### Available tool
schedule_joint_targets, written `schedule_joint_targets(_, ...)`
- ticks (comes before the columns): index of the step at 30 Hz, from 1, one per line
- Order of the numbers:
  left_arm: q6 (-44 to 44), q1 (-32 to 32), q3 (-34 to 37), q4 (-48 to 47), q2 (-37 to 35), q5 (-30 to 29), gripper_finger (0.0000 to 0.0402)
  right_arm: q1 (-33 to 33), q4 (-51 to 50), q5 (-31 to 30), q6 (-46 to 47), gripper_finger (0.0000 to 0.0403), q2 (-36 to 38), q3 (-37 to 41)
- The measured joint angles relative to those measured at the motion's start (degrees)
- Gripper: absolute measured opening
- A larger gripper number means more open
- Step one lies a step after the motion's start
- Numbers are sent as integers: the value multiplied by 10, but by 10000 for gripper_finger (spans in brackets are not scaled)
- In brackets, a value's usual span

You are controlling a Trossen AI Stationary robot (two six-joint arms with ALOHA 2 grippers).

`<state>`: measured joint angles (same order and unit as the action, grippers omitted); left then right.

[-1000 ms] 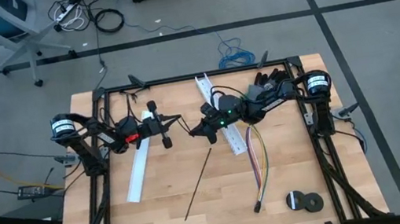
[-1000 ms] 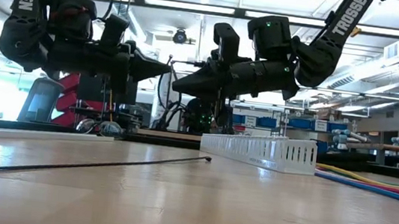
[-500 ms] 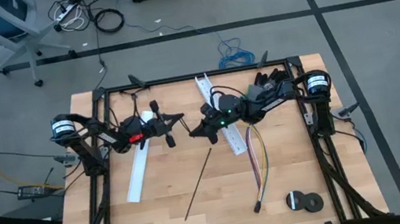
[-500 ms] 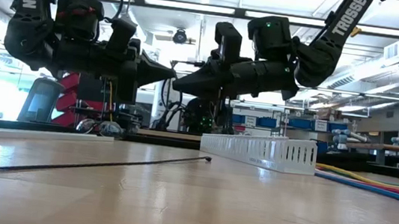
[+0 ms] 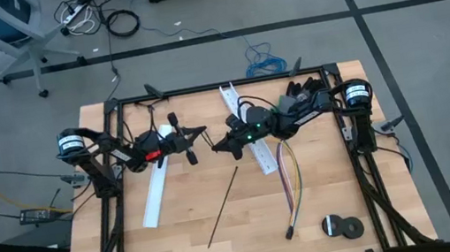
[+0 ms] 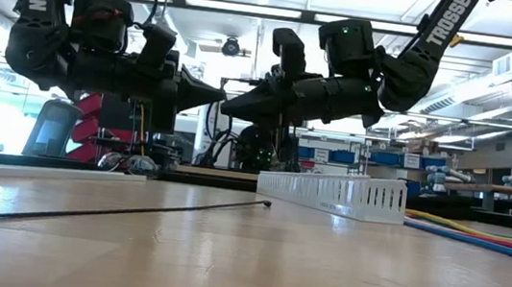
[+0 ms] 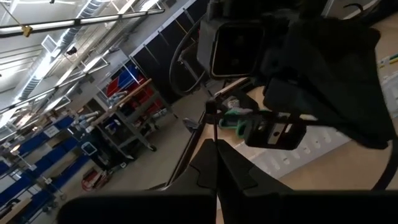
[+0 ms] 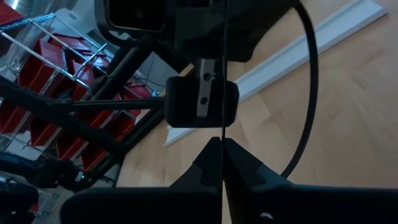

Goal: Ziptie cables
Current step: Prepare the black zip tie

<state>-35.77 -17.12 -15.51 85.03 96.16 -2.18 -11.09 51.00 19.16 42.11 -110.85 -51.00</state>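
Observation:
Both arms meet above the middle of the table. My left gripper [image 5: 204, 133] and my right gripper [image 5: 216, 149] point level at each other, tips almost touching, both shut. A very thin black ziptie [image 7: 212, 121] runs between their tips, clear of the wood. A second ziptie [image 5: 223, 205] lies flat on the table, slanting toward the near edge. The cables [image 5: 291, 179], yellow, pink and purple wires, lie on the table at the right with their dark end [image 5: 290, 232] toward the near edge. My left gripper pinches the thin ziptie [image 7: 215, 134] between its two fingertips, coming level from the table's left. The strip runs straight on from the tips toward the right arm, clear of the table. My right gripper pinches a thin black strip [image 8: 223, 127] between its fingertips, coming level from the table's right. The strip runs on past the tips toward the left arm; whether it is the same ziptie I cannot tell.
One smooth white strip lies under the left arm and a white slotted channel under the right arm. A black roll [image 5: 342, 226] sits near the front right corner. Black frame rails [image 5: 113, 214] run along the table's sides.
My left gripper has rolled about its own pointing line while staying where it was; its fingers stay shut. The right gripper and the things on the table have kept still.

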Motion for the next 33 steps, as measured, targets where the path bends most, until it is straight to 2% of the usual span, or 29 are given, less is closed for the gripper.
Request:
schedule_joint_targets(9,-1,0,0,9,0,-36,1,1,0,-14,3,0,0,0)
schedule_joint_targets(18,3,0,0,9,0,-43,1,1,0,-42,8,0,0,0)
schedule_joint_targets(22,3,0,0,9,0,-72,1,1,0,-47,12,0,0,0)
schedule_joint_targets(33,8,0,0,-1,0,-58,1,0,12,-45,9,0,0,0)
